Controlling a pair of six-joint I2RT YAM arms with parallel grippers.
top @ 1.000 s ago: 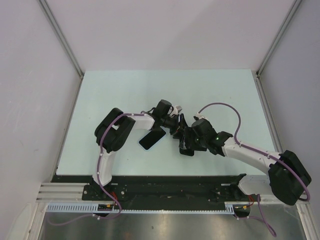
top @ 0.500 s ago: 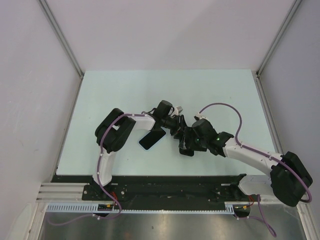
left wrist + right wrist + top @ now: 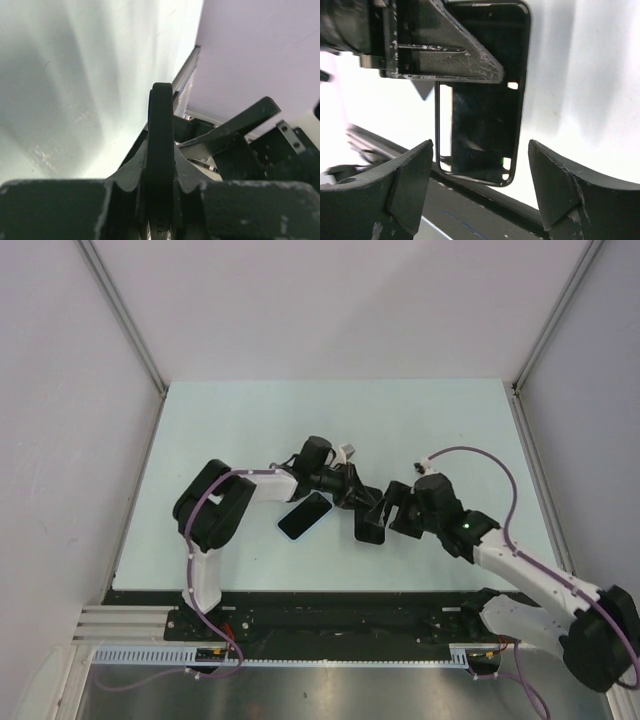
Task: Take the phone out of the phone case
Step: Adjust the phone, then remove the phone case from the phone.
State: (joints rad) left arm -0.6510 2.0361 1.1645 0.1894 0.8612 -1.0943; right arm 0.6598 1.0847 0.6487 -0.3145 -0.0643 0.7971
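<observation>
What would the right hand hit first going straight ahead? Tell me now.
The right hand would first meet the black phone case, dead ahead of its open fingers and pinched by the left hand. Depth is unclear, but nothing seems to lie between.

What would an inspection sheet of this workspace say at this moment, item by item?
Surface: pale green table, flat, no marks seen.
Job's things: phone is still in its case; black phone case is gripped at one edge.
Clutter: another phone, flat on the table.
Grippers: left gripper shut on the case edge; right gripper open, facing the case, not touching it.
Cables: purple cables run along both arms, clear of the phone.
Surroundings: white walls; metal rail at the near edge.
</observation>
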